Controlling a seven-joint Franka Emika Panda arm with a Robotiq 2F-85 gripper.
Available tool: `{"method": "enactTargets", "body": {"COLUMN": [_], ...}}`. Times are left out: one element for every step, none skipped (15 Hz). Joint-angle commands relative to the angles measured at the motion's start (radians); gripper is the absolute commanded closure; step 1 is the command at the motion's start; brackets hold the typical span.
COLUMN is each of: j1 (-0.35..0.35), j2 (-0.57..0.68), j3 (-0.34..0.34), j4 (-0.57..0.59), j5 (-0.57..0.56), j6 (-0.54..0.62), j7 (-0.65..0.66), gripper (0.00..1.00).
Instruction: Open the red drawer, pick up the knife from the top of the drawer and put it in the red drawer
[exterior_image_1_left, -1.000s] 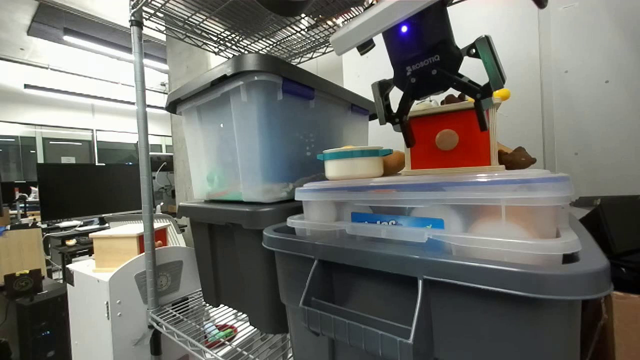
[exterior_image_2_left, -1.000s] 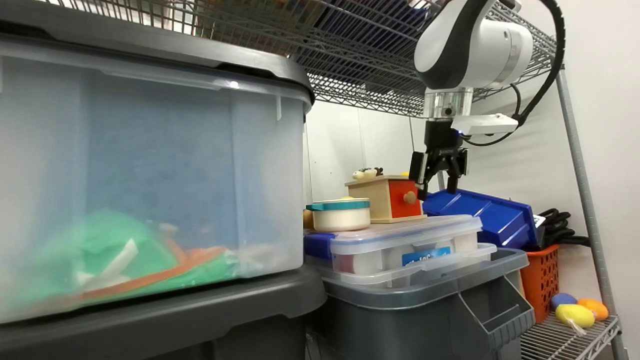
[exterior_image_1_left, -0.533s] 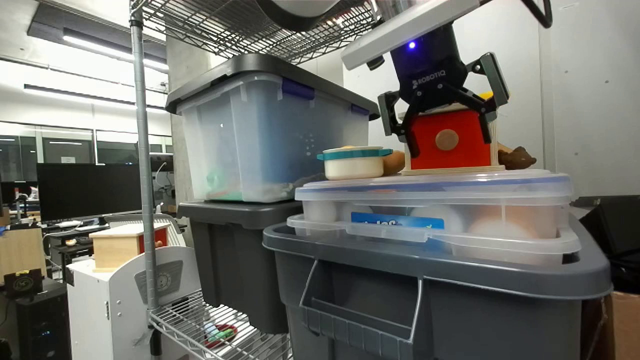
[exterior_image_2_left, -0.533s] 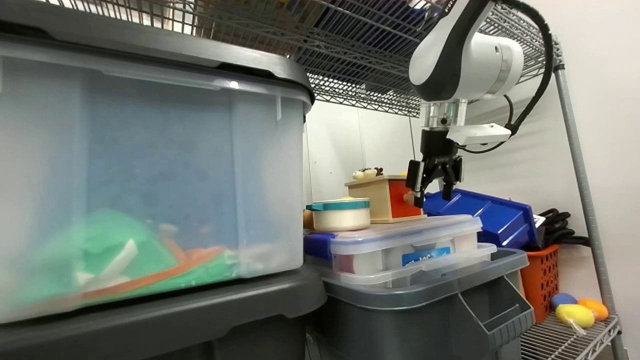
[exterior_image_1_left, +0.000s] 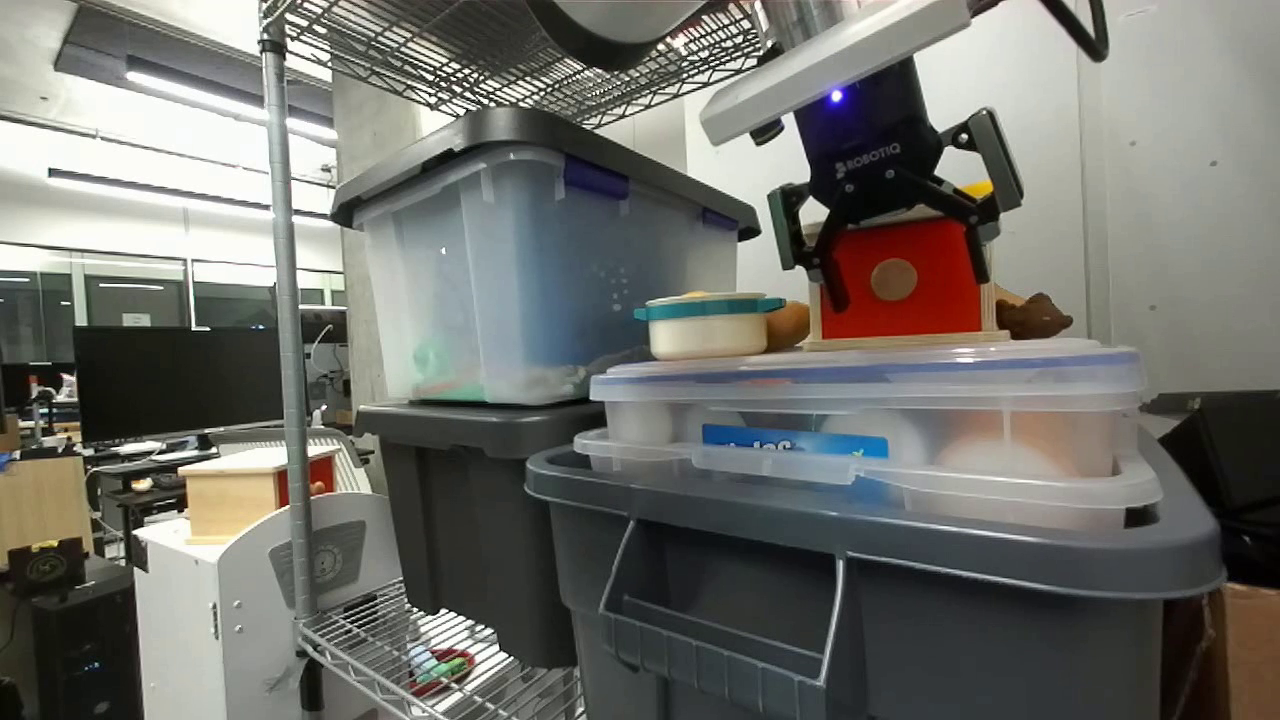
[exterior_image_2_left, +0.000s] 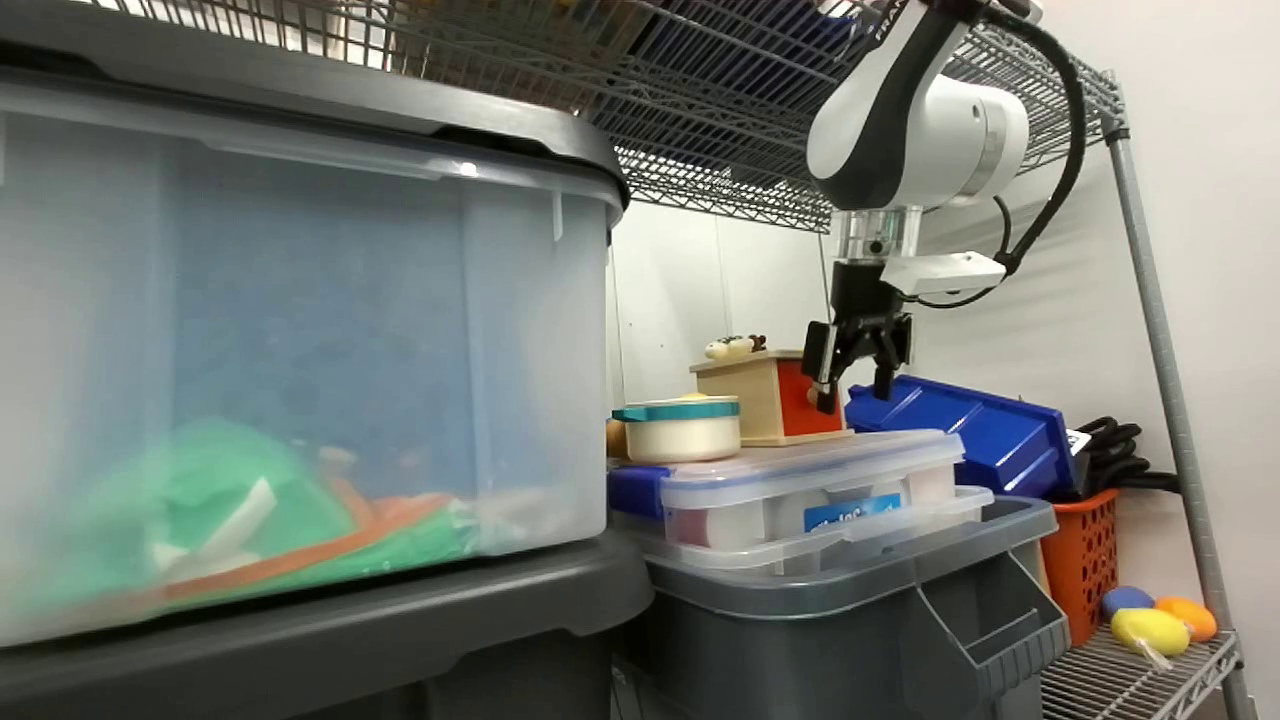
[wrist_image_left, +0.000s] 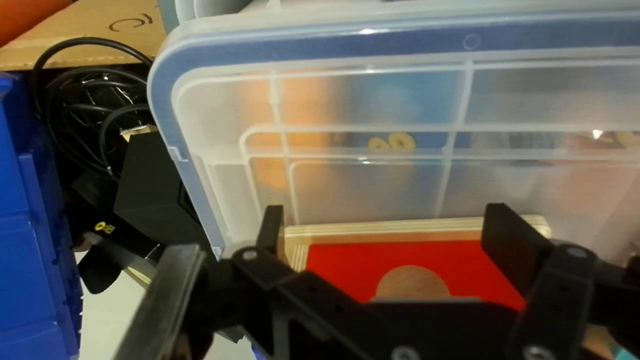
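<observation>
Over the last second your Robotiq gripper (exterior_image_1_left: 908, 287) has come down and shifted in toward the knob (exterior_image_1_left: 893, 279) of the red drawer (exterior_image_1_left: 930, 305); its tips now appear level with it. The jaws stand spread wide and hold nothing. In the wrist view they straddle the knob; in an exterior view a fingertip (exterior_image_2_left: 826, 400) overlaps it, but contact cannot be confirmed.

The drawer is closed, so treat this as the approach for the opening step, close to done by appearance. The knife (exterior_image_1_left: 978, 188), a small yellow piece on top of the wooden box (exterior_image_2_left: 735, 390), is partly hidden behind the gripper.

Verify that both fingers flank the knob before you close on it, then pull straight out. The clear plastic lid (wrist_image_left: 320, 47) extends in front of the drawer and should give room for its travel. Avoid swinging toward the teal-rimmed pot (exterior_image_1_left: 708, 328) beside the box or the blue bin (wrist_image_left: 30, 250) past the lid's opposite edge. The wire shelf (exterior_image_2_left: 720, 150) runs overhead; its clearance from the arm (exterior_image_2_left: 920, 145) cannot be told, so limit any lift.
</observation>
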Motion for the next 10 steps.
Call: {"method": "enactTargets", "body": {"j1": [-0.015,-0.014,-0.014,-0.013,-0.013,-0.013,-0.013,-0.013,-0.013,-0.014], "j2": [0.022,0.024,0.025,0.026,0.027,0.028,0.029,0.03,0.03,0.029], "j3": [0.019,0.021,0.023,0.025,0.026,0.028,0.03,0.031,0.032,0.033], "j4": [0.045,0.051,0.055,0.057,0.06,0.062,0.064,0.067,0.068,0.068], "j5": [0.034,0.035,0.036,0.037,0.038,0.039,0.039,0.039,0.04,0.041], "j6": [0.008,0.008,0.008,0.008,0.008,0.007,0.007,0.005,0.004,0.004], "j7": [-0.031,-0.03,-0.03,-0.03,-0.029,-0.03,-0.03,-0.03,-0.03,-0.031], "gripper": [0.0,0.0,0.0,0.0,0.0,0.0,0.0,0.0,0.0,0.06]}}
